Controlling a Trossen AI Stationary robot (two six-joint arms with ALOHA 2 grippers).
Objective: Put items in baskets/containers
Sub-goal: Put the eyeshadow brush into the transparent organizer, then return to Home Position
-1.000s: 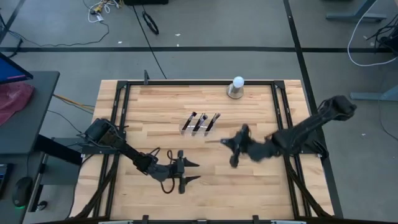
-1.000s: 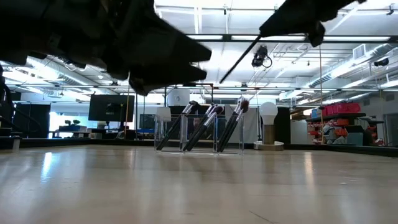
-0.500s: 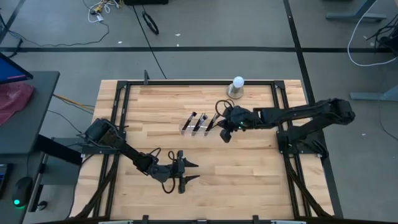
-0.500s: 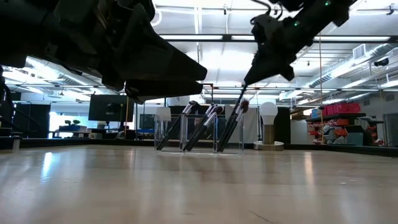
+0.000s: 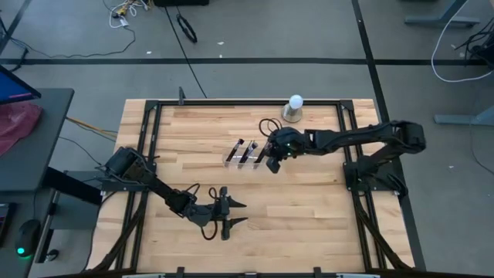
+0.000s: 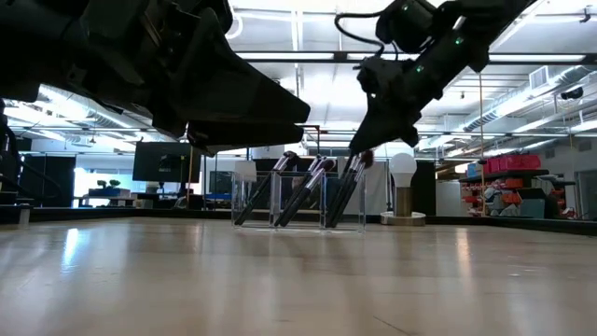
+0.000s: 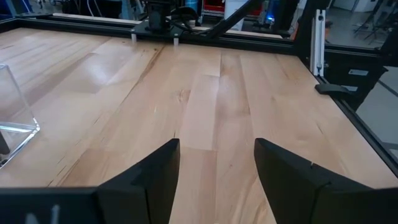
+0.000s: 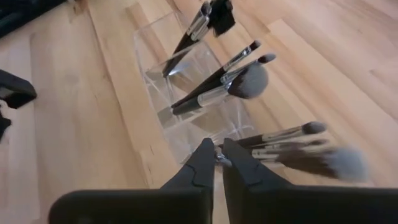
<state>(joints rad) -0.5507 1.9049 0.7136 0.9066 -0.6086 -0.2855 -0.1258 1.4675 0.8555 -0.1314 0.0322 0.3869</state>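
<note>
High view: the right gripper (image 5: pixel 272 160) has swung in from mid-table to the clear holder (image 5: pixel 245 154), while the left gripper (image 5: pixel 231 214) waits near the front edge, part open and empty.

Low view: the right gripper, its brush (image 6: pixel 353 173) slanting down, now reaches the end compartment.

Right wrist view: fingers (image 8: pixel 198 165) pinched shut on the brush's handle, brushes (image 8: pixel 217 79) already in the holder; release likely comes next.

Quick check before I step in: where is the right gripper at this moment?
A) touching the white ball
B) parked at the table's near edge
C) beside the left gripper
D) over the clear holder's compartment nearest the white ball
D: in the high view the right gripper sits over the end of the clear holder nearest the white ball, fingers shut.
</note>
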